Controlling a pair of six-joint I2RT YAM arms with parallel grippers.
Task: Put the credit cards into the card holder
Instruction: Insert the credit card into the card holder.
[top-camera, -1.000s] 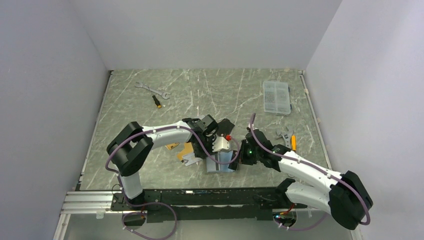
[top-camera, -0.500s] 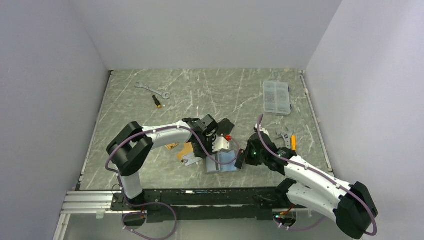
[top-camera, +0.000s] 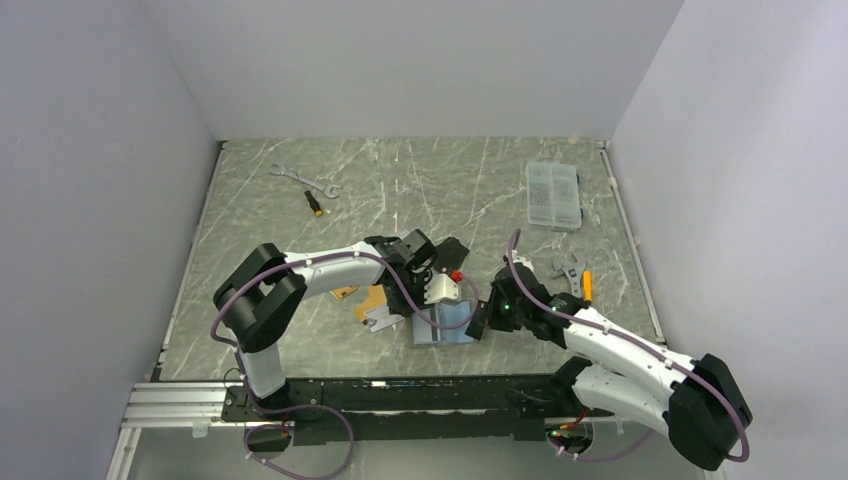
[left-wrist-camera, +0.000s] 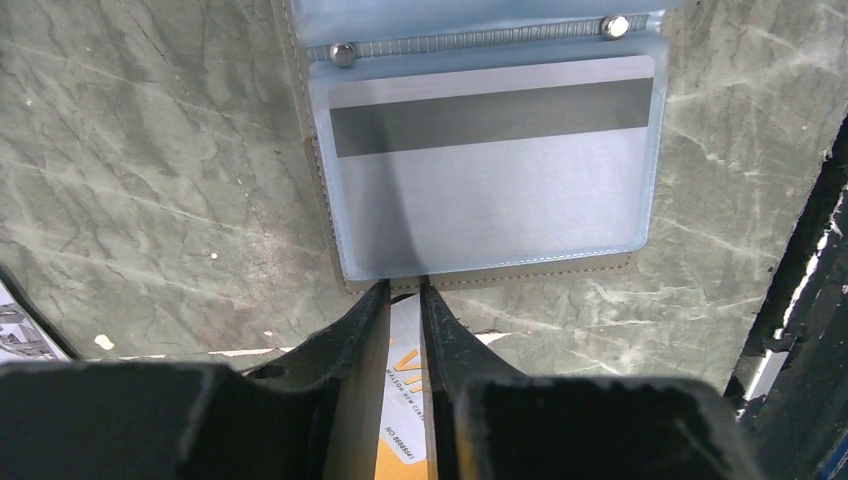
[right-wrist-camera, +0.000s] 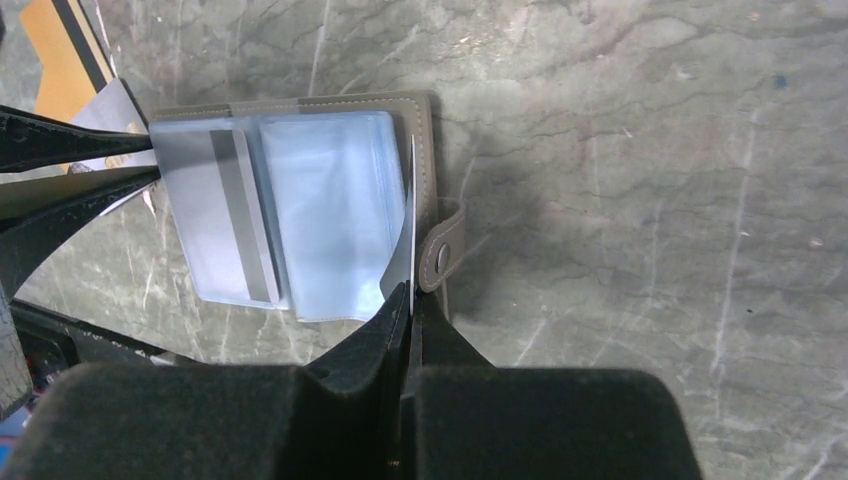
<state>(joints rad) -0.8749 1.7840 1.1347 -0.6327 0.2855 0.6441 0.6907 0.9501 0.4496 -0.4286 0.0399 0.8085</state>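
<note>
The card holder (top-camera: 445, 328) lies open on the table, and a silver card (left-wrist-camera: 490, 150) sits in its pale blue sleeve. My right gripper (right-wrist-camera: 408, 290) is shut on a silver credit card (right-wrist-camera: 405, 230) held edge-on, its far edge against the sleeves beside the snap tab (right-wrist-camera: 440, 250). At the holder's opposite edge (left-wrist-camera: 480, 268), my left gripper (left-wrist-camera: 405, 288) has its fingers a narrow gap apart with nothing gripped. A silver and gold card (left-wrist-camera: 405, 360) shows through that gap, lying underneath. Another gold-orange card (top-camera: 372, 298) lies to the left.
A black pouch (top-camera: 452, 248) lies behind the left gripper. At the back right is a clear compartment box (top-camera: 553, 194). A wrench (top-camera: 305, 180) and a small screwdriver (top-camera: 315, 203) lie at the back left. More tools (top-camera: 575, 275) lie right of the right gripper.
My right gripper has shifted slightly left and nearer with its card, and that arm's elbow has swung. The left arm stays put, its fingers closing a little.
</note>
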